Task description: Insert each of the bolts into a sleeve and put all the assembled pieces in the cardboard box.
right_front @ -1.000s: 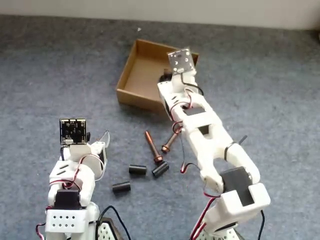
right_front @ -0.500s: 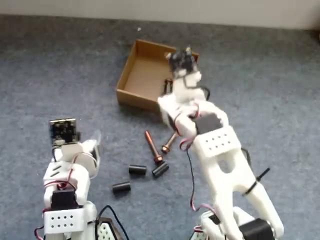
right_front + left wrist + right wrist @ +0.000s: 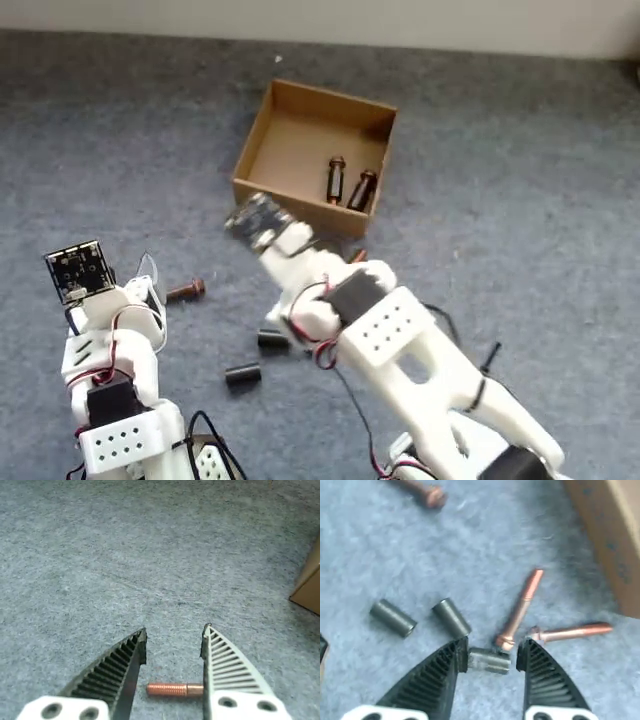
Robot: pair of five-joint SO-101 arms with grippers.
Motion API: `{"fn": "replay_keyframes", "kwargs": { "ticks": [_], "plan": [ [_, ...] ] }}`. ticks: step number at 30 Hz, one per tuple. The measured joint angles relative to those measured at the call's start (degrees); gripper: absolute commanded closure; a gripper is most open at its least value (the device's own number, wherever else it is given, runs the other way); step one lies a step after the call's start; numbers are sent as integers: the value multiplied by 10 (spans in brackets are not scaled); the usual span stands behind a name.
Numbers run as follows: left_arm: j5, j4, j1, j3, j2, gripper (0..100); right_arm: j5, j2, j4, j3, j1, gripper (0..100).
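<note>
The views show the right end effector [image 3: 492,641] released with a sleeve [image 3: 489,661] between its jaws, the left end effector [image 3: 174,628] released astride a bolt [image 3: 172,689], two assembled pieces [image 3: 336,180] inside the cardboard box [image 3: 290,196].

An open brown cardboard box [image 3: 290,150] holds two sleeved bolts [image 3: 335,180] lying side by side, while three bare copper bolts [image 3: 519,609] and three short dark sleeves [image 3: 393,618] lie loose just outside it.
</note>
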Motion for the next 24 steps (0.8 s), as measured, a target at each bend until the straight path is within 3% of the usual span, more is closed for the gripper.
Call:
{"fn": "replay_keyframes", "kwargs": {
  "ticks": [8,24],
  "plan": [
    [0,0,0,0,0,804,34,149,1,-6,-55,806],
    [0,0,0,0,0,804,40,342,-10,-118,-58,814]
  ]
}}
